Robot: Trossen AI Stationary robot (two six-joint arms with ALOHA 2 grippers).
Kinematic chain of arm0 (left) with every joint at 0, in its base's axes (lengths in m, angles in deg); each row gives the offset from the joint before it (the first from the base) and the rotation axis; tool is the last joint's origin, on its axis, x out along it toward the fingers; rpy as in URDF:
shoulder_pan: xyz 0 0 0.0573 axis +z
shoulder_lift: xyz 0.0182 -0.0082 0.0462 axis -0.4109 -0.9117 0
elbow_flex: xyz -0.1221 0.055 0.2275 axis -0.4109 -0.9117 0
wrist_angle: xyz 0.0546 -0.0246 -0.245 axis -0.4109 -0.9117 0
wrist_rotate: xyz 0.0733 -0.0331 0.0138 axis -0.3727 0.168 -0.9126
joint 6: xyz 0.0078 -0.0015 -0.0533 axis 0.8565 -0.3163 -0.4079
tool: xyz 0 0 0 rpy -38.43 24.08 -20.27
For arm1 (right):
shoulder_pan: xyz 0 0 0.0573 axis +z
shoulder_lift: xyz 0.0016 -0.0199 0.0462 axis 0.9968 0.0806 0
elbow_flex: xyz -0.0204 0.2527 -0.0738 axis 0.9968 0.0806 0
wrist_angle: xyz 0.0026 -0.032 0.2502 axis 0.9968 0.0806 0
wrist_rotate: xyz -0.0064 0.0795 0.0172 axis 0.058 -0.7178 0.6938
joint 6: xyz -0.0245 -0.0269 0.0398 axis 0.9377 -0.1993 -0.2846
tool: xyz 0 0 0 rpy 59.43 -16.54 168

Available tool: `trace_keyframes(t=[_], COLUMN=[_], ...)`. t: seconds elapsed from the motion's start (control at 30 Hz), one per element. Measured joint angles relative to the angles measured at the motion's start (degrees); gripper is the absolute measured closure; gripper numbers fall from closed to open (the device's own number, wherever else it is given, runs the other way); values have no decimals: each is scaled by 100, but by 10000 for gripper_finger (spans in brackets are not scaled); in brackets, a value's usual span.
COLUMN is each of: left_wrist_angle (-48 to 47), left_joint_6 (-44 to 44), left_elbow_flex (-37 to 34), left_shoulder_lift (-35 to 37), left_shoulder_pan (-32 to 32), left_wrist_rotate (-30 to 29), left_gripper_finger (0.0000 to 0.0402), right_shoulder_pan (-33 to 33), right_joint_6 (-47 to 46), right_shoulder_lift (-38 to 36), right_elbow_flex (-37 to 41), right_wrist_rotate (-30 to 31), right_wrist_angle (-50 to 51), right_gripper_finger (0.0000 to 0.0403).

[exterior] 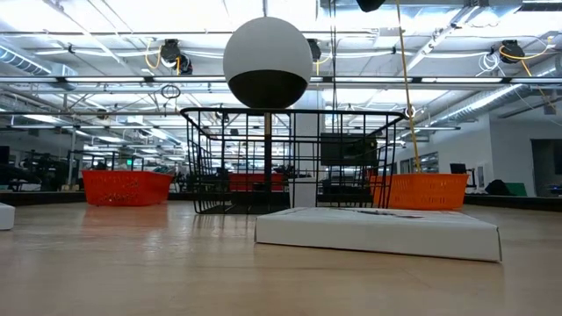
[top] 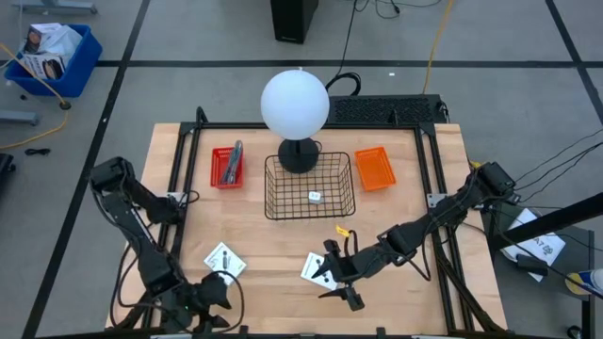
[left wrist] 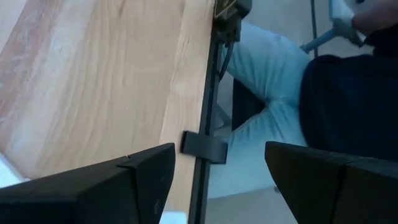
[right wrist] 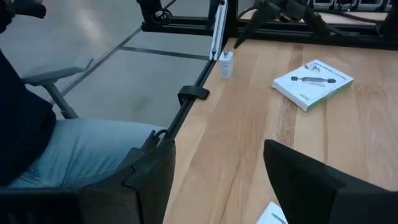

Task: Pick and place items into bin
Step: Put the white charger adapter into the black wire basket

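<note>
Two white square cards lie flat on the wooden table, one at the near left (top: 224, 261) and one near the middle (top: 317, 268). The second shows close up in the low view (exterior: 378, 230). A tiny white cube (top: 315, 197) sits inside the black wire basket (top: 311, 185). A grey tool (top: 236, 160) lies in the red bin (top: 226, 168). My right gripper (top: 336, 279) hangs open high above the middle card, its fingers (right wrist: 149, 180) with nothing between them. My left gripper (top: 215, 296) is open at the table's near edge, beside the left card (right wrist: 313, 83), its fingers (left wrist: 124, 186) also with nothing between them.
A big white globe lamp (top: 295, 104) stands behind the basket. An orange bin (top: 375, 168) is to the basket's right. A small white block (right wrist: 226, 64) stands near the table's front edge. A seated person's legs (left wrist: 273, 81) are just beyond that edge.
</note>
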Motion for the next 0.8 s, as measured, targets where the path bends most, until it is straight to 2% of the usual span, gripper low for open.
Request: trace_keyframes(t=[0.17,0.43,0.67,0.8], left_wrist_angle=[7,115,155,73], left_joint_6=[416,241,-441,-353], left_elbow_flex=[0,0,0,0], left_shoulder_lift=[56,140,140,140], left_shoulder_pan=[-90,-187,-143,-185], left_wrist_rotate=[-176,-154,-111,-193], left_gripper_finger=[147,147,147,147], right_shoulder_pan=[79,82,61,63], right_joint_6=[173,243,301,302], right_shoulder_lift=[397,1045,1024,1019], right_elbow_flex=[0,0,4,4], right_wrist_rotate=[-16,-20,-19,-28], right_wrist_angle=[-759,-1621,-1605,-1592], right_gripper_finger=[172,174,177,179])
